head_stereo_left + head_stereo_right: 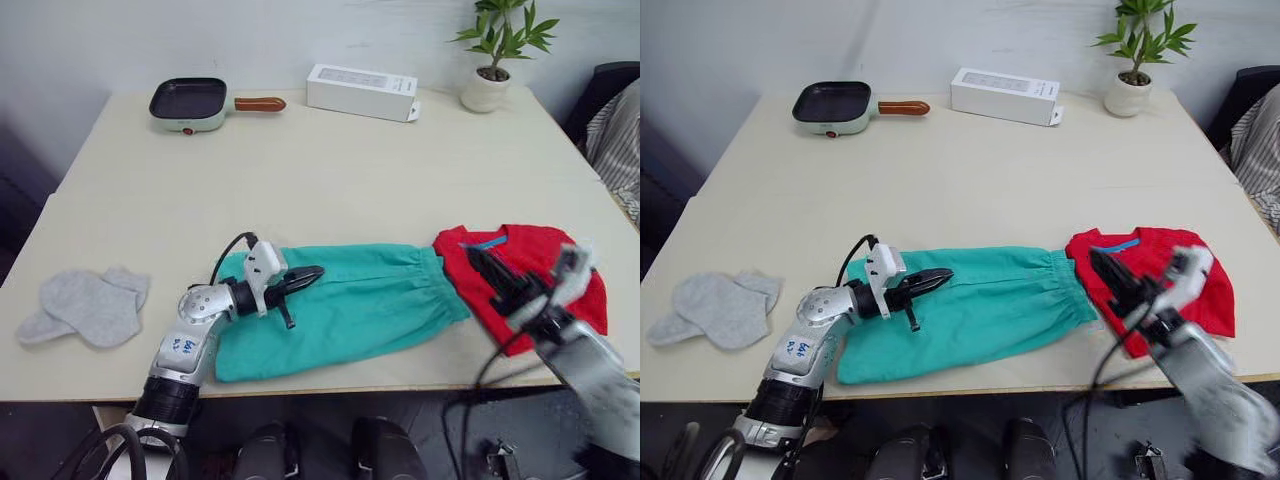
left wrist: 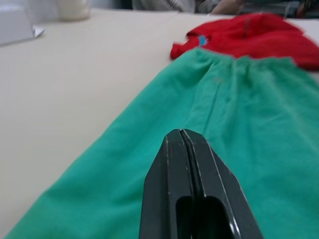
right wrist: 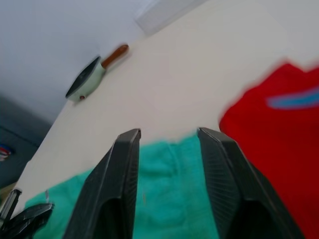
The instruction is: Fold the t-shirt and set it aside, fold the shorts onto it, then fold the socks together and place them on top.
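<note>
The teal shorts [image 1: 350, 305] lie folded lengthwise near the table's front edge, waistband toward the right. Just right of them lies the red t-shirt [image 1: 560, 255], folded into a small bundle with its blue neck label up. The grey socks [image 1: 88, 303] rest at the front left. My left gripper [image 1: 308, 274] hovers shut over the left part of the shorts, with nothing between its fingers. My right gripper [image 1: 480, 262] is open above the left edge of the t-shirt, beside the shorts' waistband [image 3: 174, 149].
At the back of the table [image 1: 330, 160] stand a small green frying pan [image 1: 195, 103], a white box [image 1: 362, 91] and a potted plant [image 1: 492, 60]. A dark chair with striped cloth [image 1: 615, 125] is at the far right.
</note>
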You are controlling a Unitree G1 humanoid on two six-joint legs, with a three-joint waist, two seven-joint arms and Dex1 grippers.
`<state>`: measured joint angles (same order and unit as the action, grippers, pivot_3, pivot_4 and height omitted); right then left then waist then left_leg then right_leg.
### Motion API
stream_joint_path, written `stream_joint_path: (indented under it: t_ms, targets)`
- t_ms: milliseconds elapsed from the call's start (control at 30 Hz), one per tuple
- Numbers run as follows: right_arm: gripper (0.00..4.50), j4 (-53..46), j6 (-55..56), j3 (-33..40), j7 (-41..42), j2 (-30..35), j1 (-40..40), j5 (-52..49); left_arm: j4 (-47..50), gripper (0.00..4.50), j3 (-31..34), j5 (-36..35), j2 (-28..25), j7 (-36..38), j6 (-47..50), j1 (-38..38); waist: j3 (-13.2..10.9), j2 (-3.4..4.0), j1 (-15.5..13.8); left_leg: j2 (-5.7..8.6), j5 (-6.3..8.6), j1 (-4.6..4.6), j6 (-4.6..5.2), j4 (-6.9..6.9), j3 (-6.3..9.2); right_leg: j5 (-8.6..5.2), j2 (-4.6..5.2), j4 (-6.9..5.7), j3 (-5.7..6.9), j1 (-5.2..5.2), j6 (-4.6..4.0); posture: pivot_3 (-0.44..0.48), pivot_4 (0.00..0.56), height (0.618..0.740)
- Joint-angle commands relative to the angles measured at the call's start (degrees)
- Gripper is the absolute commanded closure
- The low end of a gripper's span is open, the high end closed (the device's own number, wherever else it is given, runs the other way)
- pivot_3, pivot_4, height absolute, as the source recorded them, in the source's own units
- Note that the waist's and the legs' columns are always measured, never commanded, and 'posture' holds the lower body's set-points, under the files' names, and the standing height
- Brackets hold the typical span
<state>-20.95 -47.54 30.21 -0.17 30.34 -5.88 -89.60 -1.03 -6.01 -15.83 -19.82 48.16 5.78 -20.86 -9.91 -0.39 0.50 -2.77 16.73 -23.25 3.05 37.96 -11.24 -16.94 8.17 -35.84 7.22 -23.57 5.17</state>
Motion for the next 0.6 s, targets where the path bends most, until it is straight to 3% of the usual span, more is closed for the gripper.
stream_joint_path:
  t_ms: [33,167,367,600]
  targets:
    - [1.44,-2.80,-1.76,1.19,-10.08,4.26,-8.38,-21.51,-0.02,4.50,-0.80,-0.97,1.23,1.70,-1.74,-2.20,-0.01,-0.02,-0.16,0.00,0.02,0.01,0.04,0.00,-0.01,0.00,-0.02,0.04,0.01,0.03,0.00,0.000,0.150,0.740]
    - [0.05,-4.05,-1.50,-0.78,-13.27,3.20,-16.14,-23.40,-3.51,4.50,-3.07,2.31,1.10,2.50,-3.67,-2.52,0.00,-0.02,-0.19,-0.05,0.09,0.04,0.33,0.02,-0.07,0.01,-0.18,0.25,-0.05,0.14,0.02,0.000,0.150,0.740]
    - [0.05,-3.09,0.76,-7.02,-18.70,1.86,-15.32,-23.40,-8.33,4.50,-4.72,4.48,0.83,3.40,-4.91,-2.44,0.07,-0.17,-0.14,-0.14,0.11,0.03,0.27,0.02,-0.09,0.05,-0.40,0.31,-0.25,0.11,0.07,0.000,0.150,0.740]
    - [0.05,0.35,4.38,-15.54,-21.99,-1.08,-4.67,-18.69,-11.38,4.50,-6.65,7.43,0.45,3.76,-5.19,-1.29,0.10,-0.19,1.06,-0.36,0.06,0.05,0.14,0.01,-0.10,0.04,-0.58,0.31,-0.29,0.07,-0.04,0.000,0.150,0.740]
